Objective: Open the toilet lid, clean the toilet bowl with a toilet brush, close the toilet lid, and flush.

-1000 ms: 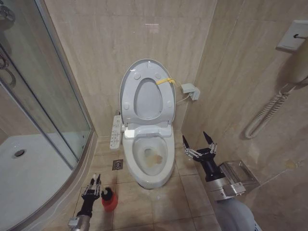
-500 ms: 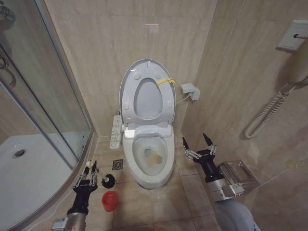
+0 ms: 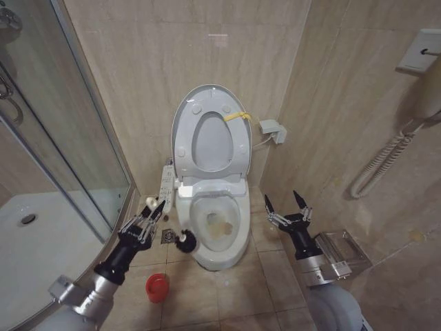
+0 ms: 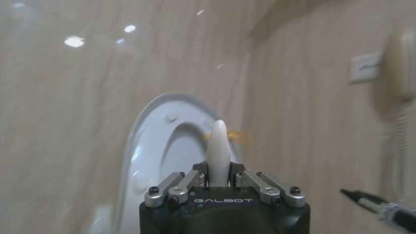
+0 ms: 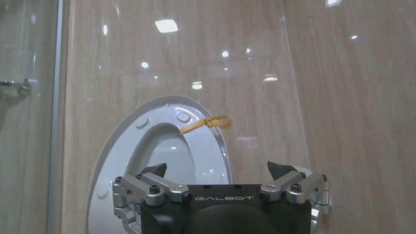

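Observation:
The toilet lid [image 3: 185,124] stands upright against the wall with the seat, a yellow strap [image 3: 236,116] at its rim. Below it the toilet bowl [image 3: 234,241] is open, a yellow-brown stain inside. My left gripper [image 3: 157,207] hovers just left of the bowl, shut on the toilet brush [image 3: 185,241], whose dark head hangs beside the bowl's left rim. In the left wrist view the gripper [image 4: 219,168] clamps the whitish handle [image 4: 218,141] in front of the lid [image 4: 153,146]. My right gripper [image 3: 284,205] waits open right of the bowl, facing the lid [image 5: 123,151].
A red holder cup [image 3: 157,287] stands on the floor tiles left of the bowl. The glass shower enclosure [image 3: 69,158] and its white tray [image 3: 41,255] close off the left. A control panel [image 3: 165,187], floor drain [image 3: 169,236], paper holder [image 3: 337,252] and coiled cord [image 3: 382,162] lie around.
My left gripper has lifted the brush out of the red cup and carried it up and right, toward the bowl's left rim. The right arm has barely moved.

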